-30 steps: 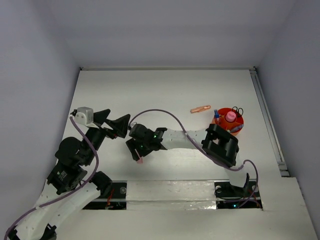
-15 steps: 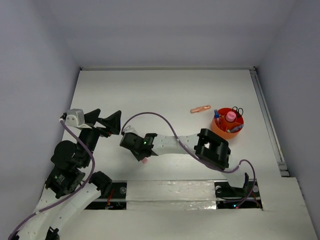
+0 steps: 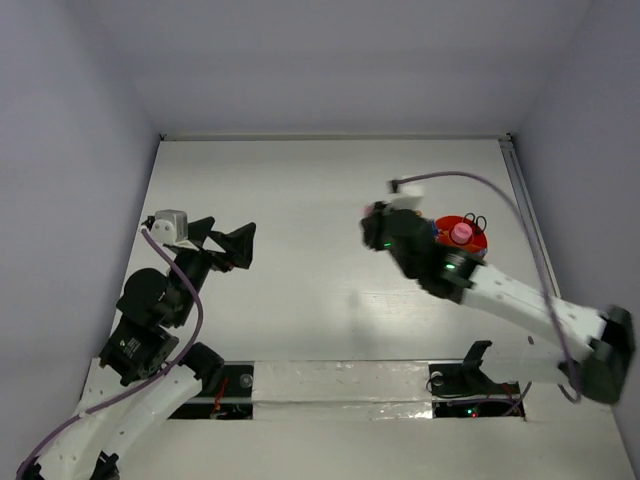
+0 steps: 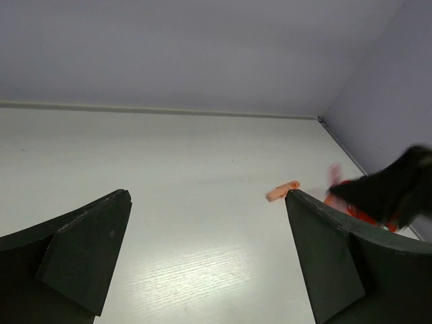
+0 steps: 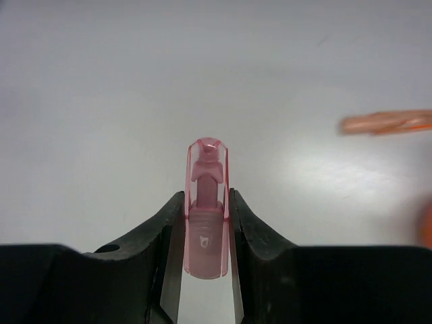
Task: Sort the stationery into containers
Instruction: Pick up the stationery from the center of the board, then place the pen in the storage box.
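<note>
Grip: right hand (image 5: 206, 196) clamps pink piece (image 5: 206, 214), maybe a cap; left hand (image 4: 208, 197) wide, empty.

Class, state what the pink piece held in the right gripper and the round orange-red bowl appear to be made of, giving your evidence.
Pink piece: probably translucent plastic, glossy; its shell lets an inner core show through. Orange-red bowl: likely opaque moulded plastic, judging by its even bright colour; too small and partly hidden to judge sheen.

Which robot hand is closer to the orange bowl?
Right. The right gripper, holding a pink piece, is just left of the bowl. The left gripper is far away on the opposite side.
</note>
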